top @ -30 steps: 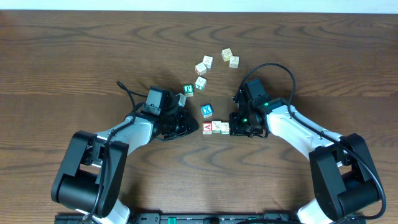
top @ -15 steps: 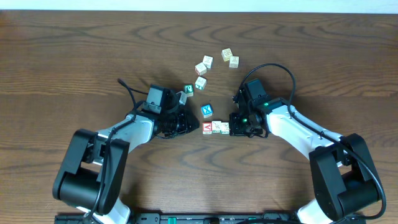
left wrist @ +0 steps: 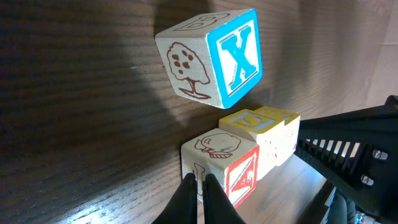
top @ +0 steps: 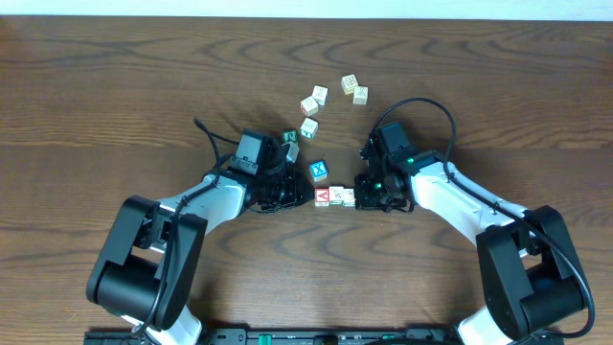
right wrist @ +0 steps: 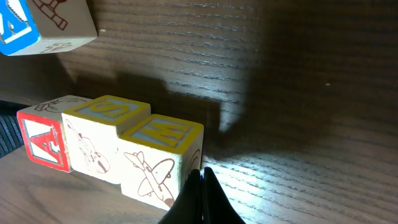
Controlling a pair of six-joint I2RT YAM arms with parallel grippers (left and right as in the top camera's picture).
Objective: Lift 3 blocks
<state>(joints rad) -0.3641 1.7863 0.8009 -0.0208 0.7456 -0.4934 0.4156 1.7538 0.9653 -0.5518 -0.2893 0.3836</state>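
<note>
Blocks (top: pixel 335 196), 3 in a touching row, are set mid-table. The red "A" end is touched by the left gripper (left wrist: pixel 198 186) and the opposite end by the right gripper (right wrist: pixel 201 180), each with its jaws pressed together. The blue "X" cube (top: pixel 319 171) is seen just behind, and open table (top: pixel 316 278) in front.

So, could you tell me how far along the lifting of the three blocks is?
Done: the red A block, middle cream block and end cream block sit touching in a row. In hand: the shut left gripper and shut right gripper sit at its two ends. Left: the row rests on the table, not yet lifted.
</note>
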